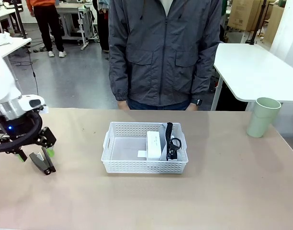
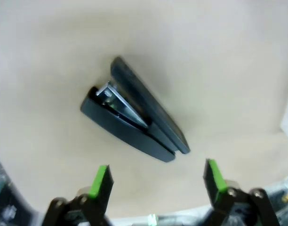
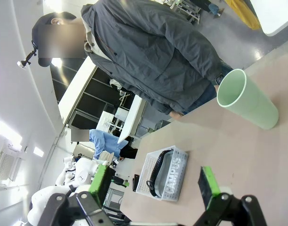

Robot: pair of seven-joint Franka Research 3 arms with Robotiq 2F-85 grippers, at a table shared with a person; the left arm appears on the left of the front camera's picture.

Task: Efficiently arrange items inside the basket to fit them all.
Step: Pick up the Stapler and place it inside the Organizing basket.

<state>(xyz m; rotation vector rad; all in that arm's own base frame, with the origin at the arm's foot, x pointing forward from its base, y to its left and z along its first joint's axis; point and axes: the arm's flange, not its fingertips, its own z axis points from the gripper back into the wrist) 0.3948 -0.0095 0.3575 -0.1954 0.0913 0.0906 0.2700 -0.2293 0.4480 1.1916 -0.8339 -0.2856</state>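
The white basket [image 1: 118, 166] stands mid-table. Its right half holds a small white box [image 1: 155, 143] and the grey "CAMPUS" pouch [image 1: 165, 145], whose black strap [image 1: 169, 130] runs along the top. A black stapler [image 1: 43, 163] lies on the table at the left. My left gripper [image 1: 35, 155] hangs open just above it, and the stapler [image 2: 134, 113] lies just beyond its green pads [image 2: 100, 178], untouched. The pale green cup [image 1: 263, 117] stands upright at the far right. My right gripper [image 3: 156, 178] is open and empty, looking across the table at the cup [image 3: 247, 99] and basket [image 3: 168, 162].
A person in a grey jacket [image 1: 163, 52] stands at the table's far edge behind the basket, hands at their sides. A white side table [image 1: 254, 69] stands behind the cup. Bare tabletop lies between basket and cup and along the near edge.
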